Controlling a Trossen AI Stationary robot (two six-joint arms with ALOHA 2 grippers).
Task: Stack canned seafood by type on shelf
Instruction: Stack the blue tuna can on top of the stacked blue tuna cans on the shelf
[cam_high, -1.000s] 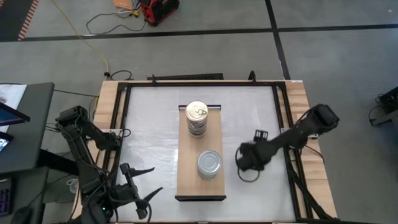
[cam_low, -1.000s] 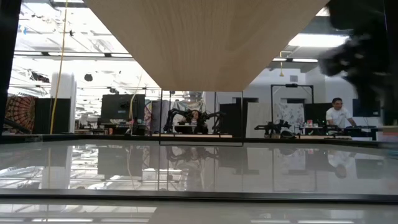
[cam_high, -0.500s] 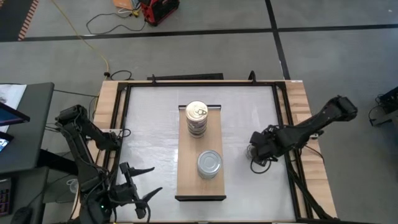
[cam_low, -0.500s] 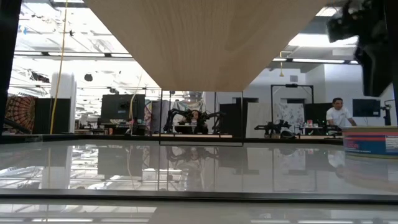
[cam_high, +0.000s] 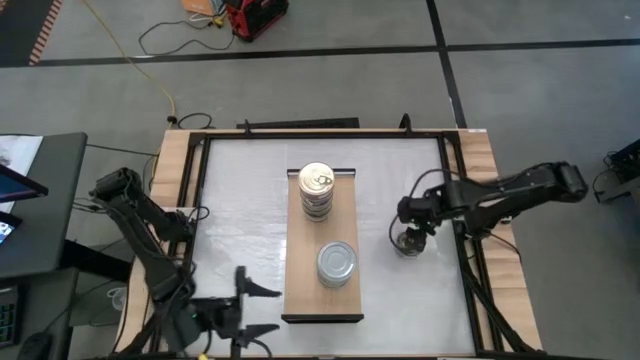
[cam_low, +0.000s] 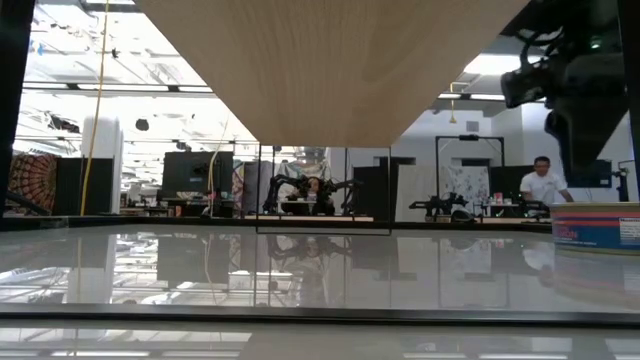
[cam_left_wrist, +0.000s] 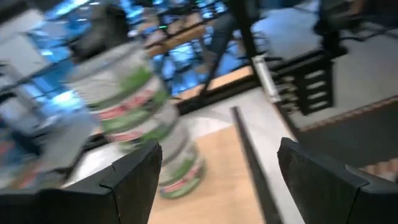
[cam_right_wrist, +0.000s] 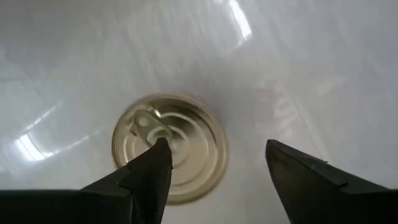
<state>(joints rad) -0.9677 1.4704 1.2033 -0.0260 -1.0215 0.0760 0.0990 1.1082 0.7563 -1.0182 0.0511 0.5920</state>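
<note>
1. The right gripper (cam_right_wrist: 214, 171) hangs directly over a lone gold-lidded can (cam_right_wrist: 169, 147), its jaws spread wide and empty, one finger crossing the lid edge in the right wrist view and the other well clear of the rim
2. That can (cam_high: 408, 241) lies flat on the white surface (cam_high: 240, 200), to the right of the shelf (cam_high: 322, 300) and apart from it; in the low view it shows as a low tin with a blue and red label (cam_low: 597, 227)
3. Handling, as I judge it: a small rigid metal tin, dense for its size, with smooth curved walls that could slip under a light pinch; the pull-tab and lid are poor places to hold. Best taken across the side wall, jaws on opposite sides of the rim, centred so it does not swing out
4. On the shelf stand two piles: a taller stack topped by a gold pull-tab lid (cam_high: 317, 180) at the far end, and a shorter one with a plain silver lid (cam_high: 337, 262) nearer the front. The loose can looks to match the gold stack
5. The left gripper (cam_high: 255, 310) moves at the near left corner, jaws wide and empty; its wrist view looks toward a stack of labelled tins (cam_left_wrist: 134, 118) on the wood
6. Set down off-centre, the tall stack could topple
</note>
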